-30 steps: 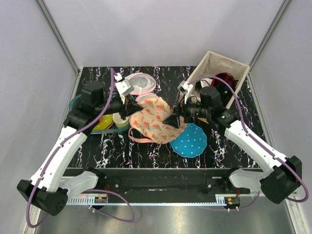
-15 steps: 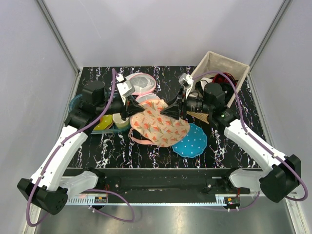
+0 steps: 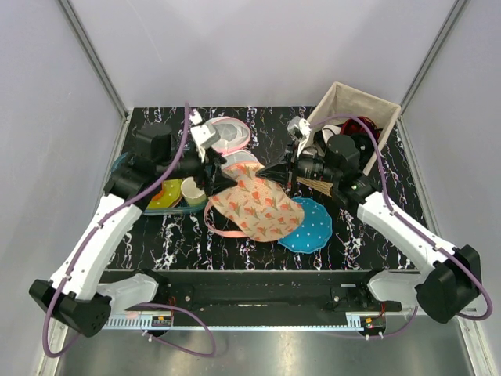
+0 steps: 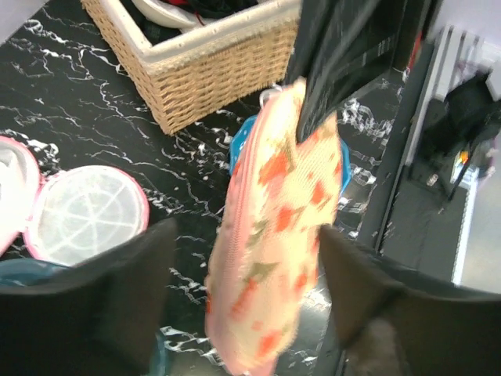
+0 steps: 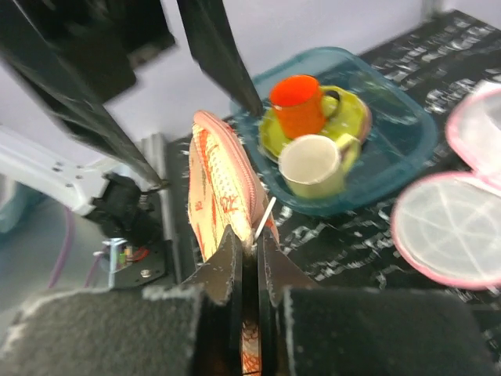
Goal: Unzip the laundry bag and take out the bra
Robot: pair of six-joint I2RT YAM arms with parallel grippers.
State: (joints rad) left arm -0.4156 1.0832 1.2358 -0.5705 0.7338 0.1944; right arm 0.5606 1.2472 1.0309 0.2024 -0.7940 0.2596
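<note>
The peach floral laundry bag (image 3: 258, 207) hangs tilted above the middle of the table, its far edge lifted. My right gripper (image 3: 264, 172) is shut on that lifted edge; in the right wrist view its fingers (image 5: 227, 262) pinch the laundry bag (image 5: 213, 188) beside the silver zip pull (image 5: 264, 219). My left gripper (image 3: 218, 171) is open just left of the bag. In the left wrist view the laundry bag (image 4: 274, 235) hangs free between the spread fingers (image 4: 86, 305), its pink zip edge facing left. The bra is hidden.
A blue polka-dot pouch (image 3: 309, 227) lies partly under the bag's right side. Round white mesh bags (image 3: 227, 135) lie at the back. A teal tray (image 3: 125, 164) with cups (image 3: 190, 190) sits left. A wicker basket (image 3: 368, 98) of garments stands back right.
My left gripper opened and let go of the bag's left edge. My right gripper moved up and left and shut on the bag's far edge.
</note>
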